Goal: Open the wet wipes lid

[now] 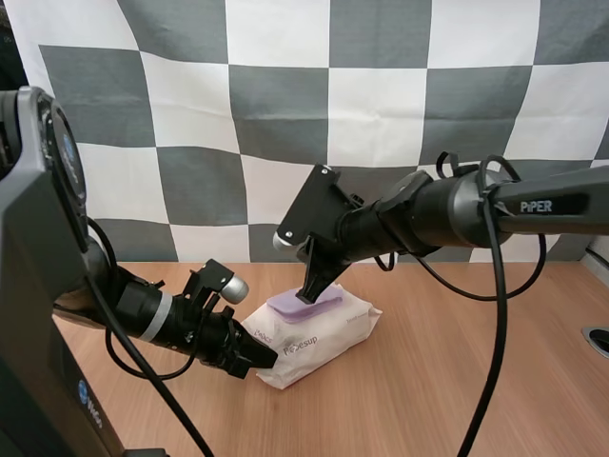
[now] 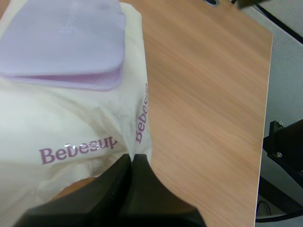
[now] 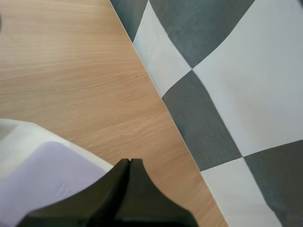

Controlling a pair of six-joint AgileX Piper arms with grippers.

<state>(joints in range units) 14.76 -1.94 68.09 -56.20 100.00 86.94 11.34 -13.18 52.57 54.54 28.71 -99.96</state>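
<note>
A white wet wipes pack (image 1: 328,335) with purple lettering lies on the wooden table (image 1: 457,381), its pale purple lid (image 1: 297,307) on top. My right gripper (image 1: 309,293) points down with its tips above the lid's far edge. In the right wrist view, the right gripper (image 3: 129,163) is shut into one dark wedge over the rim of the lid (image 3: 42,184). My left gripper (image 1: 266,362) rests against the pack's near left end. Seen from the left wrist, the left gripper (image 2: 131,158) is shut, its tips pressing the wrapper of the pack (image 2: 71,137) below the lid (image 2: 61,42).
Bare wood stretches to the right of the pack and in front of it. A round metal grommet (image 1: 598,338) sits near the table's right edge. The table's far edge (image 3: 156,94) runs just behind the pack.
</note>
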